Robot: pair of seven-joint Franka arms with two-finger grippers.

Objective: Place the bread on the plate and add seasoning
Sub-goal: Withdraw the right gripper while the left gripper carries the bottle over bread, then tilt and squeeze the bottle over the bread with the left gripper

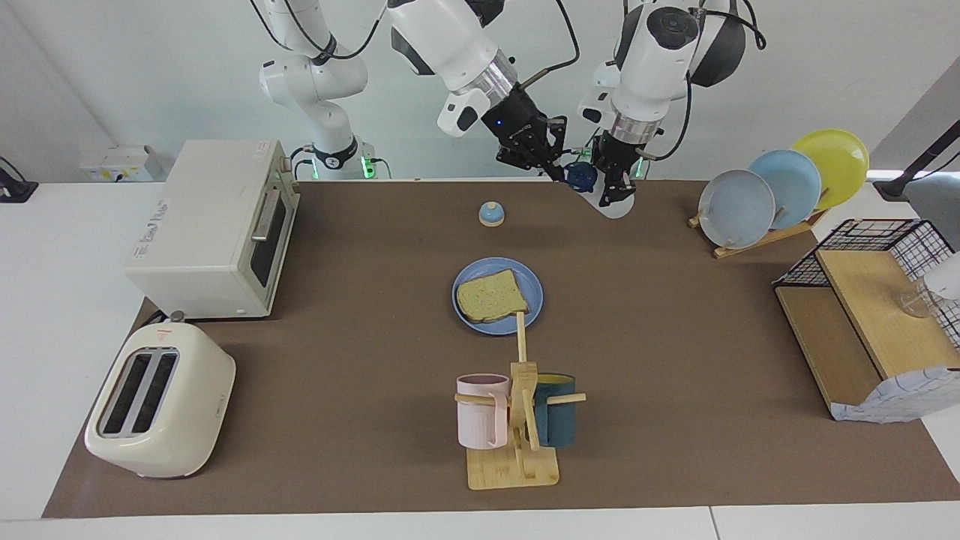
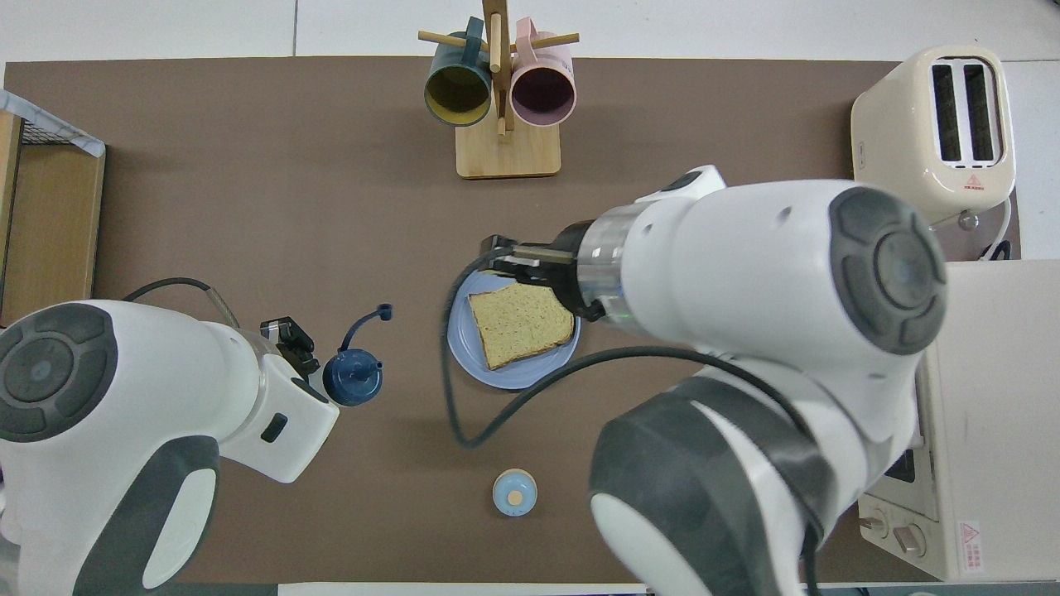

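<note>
Lying on the plate [image 1: 534, 292] at mid-table: the bread [image 1: 491, 296]. Clamping the seasoning bottle [image 1: 583, 177] in mid-air: left gripper [image 1: 613, 193]. Hovering over the bread: right gripper [image 1: 551, 166], fingers half open and opening.
</note>
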